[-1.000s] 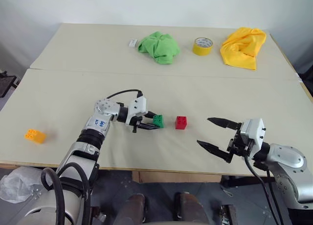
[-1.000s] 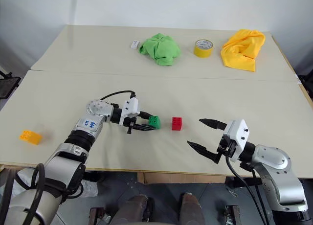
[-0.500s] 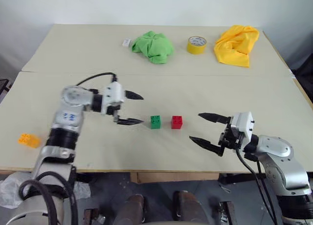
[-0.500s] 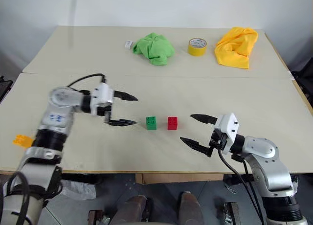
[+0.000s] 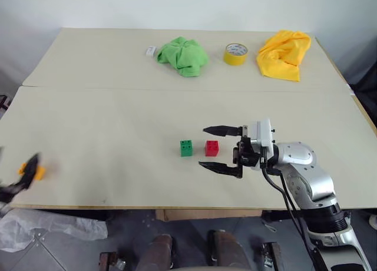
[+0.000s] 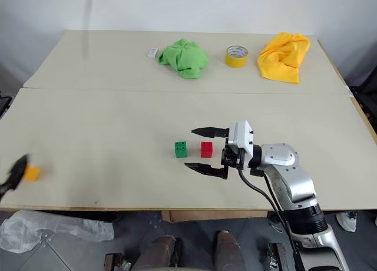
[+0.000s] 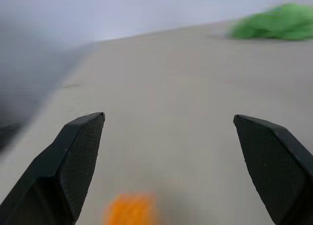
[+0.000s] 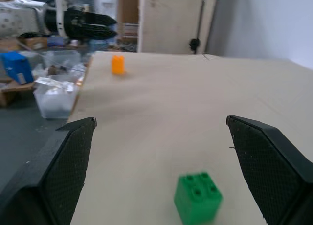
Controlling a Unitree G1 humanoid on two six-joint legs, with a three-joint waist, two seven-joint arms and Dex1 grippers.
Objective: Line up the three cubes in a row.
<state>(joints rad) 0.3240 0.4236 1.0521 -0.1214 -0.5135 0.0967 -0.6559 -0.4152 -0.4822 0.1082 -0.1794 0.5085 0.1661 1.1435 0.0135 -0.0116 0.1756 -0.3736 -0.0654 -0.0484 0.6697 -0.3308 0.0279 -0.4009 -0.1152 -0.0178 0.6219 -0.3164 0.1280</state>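
The green cube (image 5: 186,148) is serving as the landmark: a small studded plastic block sitting on the pale, matte table (image 5: 118,118), with the red cube (image 5: 212,148) just beside it to the right, apart from it by a narrow gap. The right gripper (image 5: 221,148) is hovering just right of the red cube, its two black, tapered fingers spread wide with one in front of and one behind that cube, gripping nothing. Far to the left of the green cube, near the table's front edge, the orange cube (image 6: 31,173) is lying alone, with the left gripper (image 6: 13,177) showing beside it as a dark blur. The left wrist view is adding what the head views are not giving: that gripper's ribbed black fingers (image 7: 73,161) are standing wide apart and empty, the orange cube lying low between them. The right wrist view is looking past the green cube toward the orange one and the left gripper beyond it. Well behind the green cube are lying a crumpled green cloth (image 5: 182,56), a yellow tape roll (image 5: 235,54) and a rumpled yellow cloth (image 5: 283,46).
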